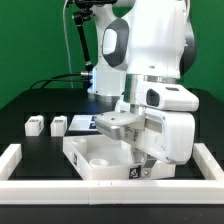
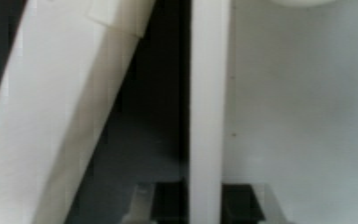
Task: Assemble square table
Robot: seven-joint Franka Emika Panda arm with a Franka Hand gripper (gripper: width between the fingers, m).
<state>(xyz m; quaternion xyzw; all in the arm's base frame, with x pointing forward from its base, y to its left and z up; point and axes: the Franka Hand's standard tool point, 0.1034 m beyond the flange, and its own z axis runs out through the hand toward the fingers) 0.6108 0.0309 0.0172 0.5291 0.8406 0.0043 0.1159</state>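
A long white border rail (image 1: 12, 158) runs along the edge of the black tabletop (image 1: 40, 145) on the exterior view's left. Just past it, two small white block legs (image 1: 33, 124) (image 1: 58, 125) sit side by side on the tabletop, close to each other but not touching. Each leg has a little black-and-white tag. Next to them, the flat marker board (image 1: 82, 122) lies near the back. In the middle, close to the front rail, sits the big white square panel (image 1: 95, 160) of the table, well apart from the two legs. It has raised edges and a round hollow near one corner, and a small dark tag (image 1: 133, 172) shows on its front side. The gripper (image 1: 135, 158) is down low, right over the panel's side on the exterior view's right. The arm (image 1: 160, 50) is big and white and hides much of it, but the fingers are closed on something. The wrist view is blurry. It shows a slanted white piece (image 2: 69, 110), a dark gap, and a thin white strip (image 2: 208, 110) standing straight.
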